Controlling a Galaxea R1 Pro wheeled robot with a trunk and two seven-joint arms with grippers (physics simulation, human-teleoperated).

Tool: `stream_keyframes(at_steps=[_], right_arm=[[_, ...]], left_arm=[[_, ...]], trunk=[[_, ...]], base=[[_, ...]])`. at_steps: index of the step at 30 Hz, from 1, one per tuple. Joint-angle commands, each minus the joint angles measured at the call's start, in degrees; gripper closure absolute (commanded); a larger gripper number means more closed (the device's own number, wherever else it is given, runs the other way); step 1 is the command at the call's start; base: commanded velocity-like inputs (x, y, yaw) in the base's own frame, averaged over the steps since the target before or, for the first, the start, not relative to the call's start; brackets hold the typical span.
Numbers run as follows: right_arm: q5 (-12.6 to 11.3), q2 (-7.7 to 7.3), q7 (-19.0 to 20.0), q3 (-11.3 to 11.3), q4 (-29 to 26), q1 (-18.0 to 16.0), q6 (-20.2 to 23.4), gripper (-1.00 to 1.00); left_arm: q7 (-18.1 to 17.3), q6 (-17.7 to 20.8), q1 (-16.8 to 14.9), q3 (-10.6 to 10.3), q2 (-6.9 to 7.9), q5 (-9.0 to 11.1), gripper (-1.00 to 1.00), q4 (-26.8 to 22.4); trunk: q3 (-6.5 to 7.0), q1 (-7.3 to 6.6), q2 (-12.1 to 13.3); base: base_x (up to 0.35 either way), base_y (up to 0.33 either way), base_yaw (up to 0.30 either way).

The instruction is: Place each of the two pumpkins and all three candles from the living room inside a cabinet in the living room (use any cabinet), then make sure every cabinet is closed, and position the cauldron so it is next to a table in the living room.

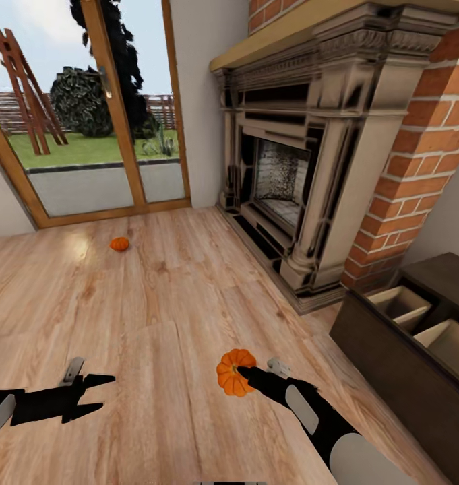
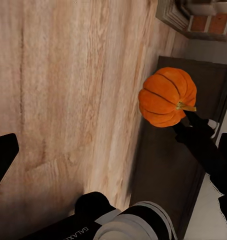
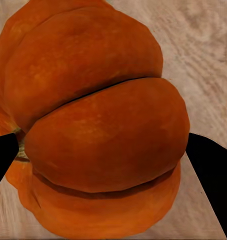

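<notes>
A pale wood floor [image 1: 155, 316] runs to a glazed door [image 1: 87, 114] with lawn beyond; an ornate fireplace [image 1: 303, 155] stands against red brick [image 1: 424, 168] at the floor's right edge

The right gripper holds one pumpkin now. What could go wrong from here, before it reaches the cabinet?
1. The right gripper pinches the round held pumpkin near its stem side; it may slip out and roll across the wood floor.
2. The open drawers of the cabinet sit close by; a swing could knock the pumpkin on the dark front edge.
3. The second pumpkin lies far off near the glass door, easily forgotten.
</notes>
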Motion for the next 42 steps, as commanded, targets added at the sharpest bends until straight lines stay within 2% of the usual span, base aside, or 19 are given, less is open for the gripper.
stream_keyframes(at_steps=[1, 10, 20, 27, 34, 39, 42], right_arm=[[-0.23, 0.00, 0.08, -0.03, -0.05, -0.01, 0.02, 1.00], [-0.24, 0.03, 0.03, -0.01, -0.10, -0.10, 0.07, 1.00], [-0.25, 0.06, 0.01, -0.01, -0.10, -0.09, -0.18, 1.00], [-0.21, 0.15, -0.03, 0.26, -0.10, -0.09, -0.24, 1.00], [-0.21, 0.08, 0.00, 0.46, -1.17, -0.04, -0.40, 1.00], [-0.21, 0.01, 0.05, 0.66, -3.11, 0.13, -0.56, 1.00], [-0.21, 0.03, 0.00, 2.83, -3.30, 0.15, -0.53, 1.00]], left_arm=[[-0.01, -0.04, 0.00, 0.00, 0.00, -0.01, -1.00, 0.00], [0.05, -0.25, 0.00, 0.17, 0.17, -0.01, -1.00, 0.00], [0.06, -0.25, 0.00, 0.17, 0.18, -0.01, -1.00, 0.00], [0.02, -0.20, 0.00, 0.17, 0.16, 0.06, -1.00, 0.00], [-0.17, -0.15, 0.00, 0.13, 0.15, 0.22, -1.00, 0.00], [-0.25, -0.09, 0.00, 0.23, -0.02, 0.33, -1.00, 0.00], [-0.27, -0.05, 0.00, 0.25, 0.00, 0.34, -1.00, 0.00]], trunk=[[0.00, 0.00, 0.00], [0.00, 0.00, 0.00], [0.01, 0.00, 0.00], [0.20, 0.00, 0.00], [0.23, 0.00, 0.00], [1.25, -0.52, 0.84], [1.79, -1.18, 2.04]], base=[[0.000, 0.000, 0.290], [0.152, 0.000, 0.268], [0.327, 0.003, 0.035], [0.322, 0.089, 0.200], [0.073, 0.016, 0.034], [0.005, 0.001, 0.002], [0.000, 0.000, 0.000]])
